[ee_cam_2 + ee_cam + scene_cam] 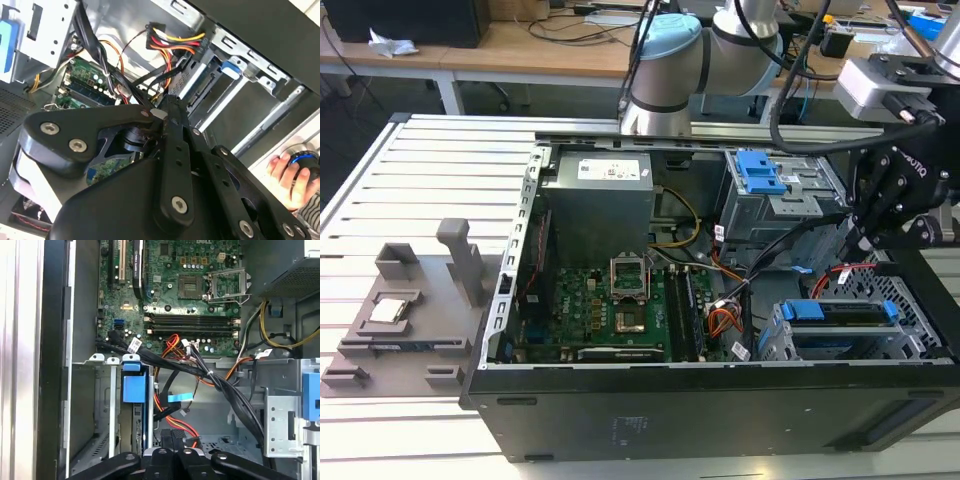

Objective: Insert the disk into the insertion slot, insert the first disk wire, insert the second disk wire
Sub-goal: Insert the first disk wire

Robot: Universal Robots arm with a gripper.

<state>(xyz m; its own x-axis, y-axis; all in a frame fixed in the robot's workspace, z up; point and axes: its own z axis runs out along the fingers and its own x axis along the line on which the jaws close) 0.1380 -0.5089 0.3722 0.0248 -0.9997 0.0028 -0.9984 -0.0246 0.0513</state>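
Slatted worktable (380, 170) carrying an open computer case (620, 420); the disk (845, 315) in its blue frame already sits in the slot (920, 300) at the exterior view's right, so the wiring step appears in hand. Gripper (860, 238) hangs just beside the slot among loose wires (180, 427), fingers (160, 460) drawn together in both wrist views, though whether they pinch a plug cannot be told; seating one would likely call for squaring it to the disk's end and a gentle push.
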